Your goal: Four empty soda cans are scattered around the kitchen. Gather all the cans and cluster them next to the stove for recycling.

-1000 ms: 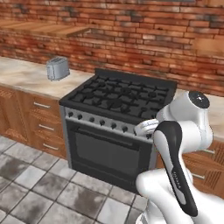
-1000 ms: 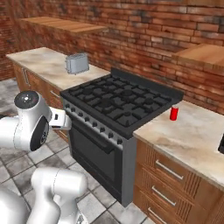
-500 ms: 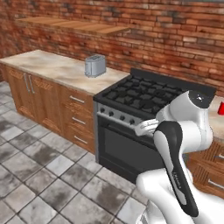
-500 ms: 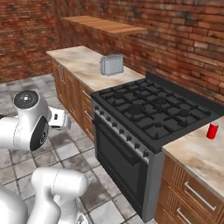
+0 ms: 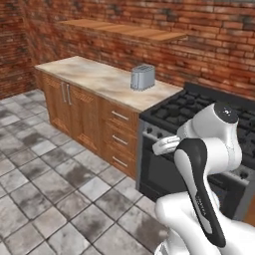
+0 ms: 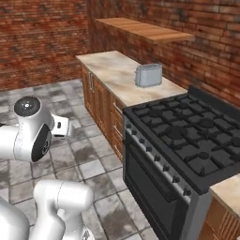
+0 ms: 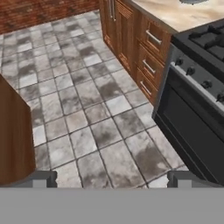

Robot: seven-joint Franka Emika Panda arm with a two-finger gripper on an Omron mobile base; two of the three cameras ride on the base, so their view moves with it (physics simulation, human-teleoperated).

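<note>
The soda cans are out of view. The stove (image 5: 201, 113) is a black gas range with cast grates and a row of knobs; it stands to the right of my arm, and also shows as the stove (image 6: 187, 136) and the stove (image 7: 199, 94). My gripper (image 7: 111, 181) hangs above the tiled floor in front of the stove, pointing down at the tiles. It is open wide and nothing lies between its fingertips (image 7: 43, 179).
A steel toaster (image 5: 142, 77) sits on the marble counter (image 5: 89, 74) left of the stove, above wooden drawers (image 5: 119, 139). A wooden shelf (image 6: 145, 29) hangs on the brick wall. A brown wooden panel (image 7: 13, 135) stands close at the hand view's left. Open tiled floor (image 5: 45, 184) spreads leftward.
Both base views have swung, so the stove slid to the right and more of the left counter came in. The red can beside the stove left the picture. The gripper stayed open.
</note>
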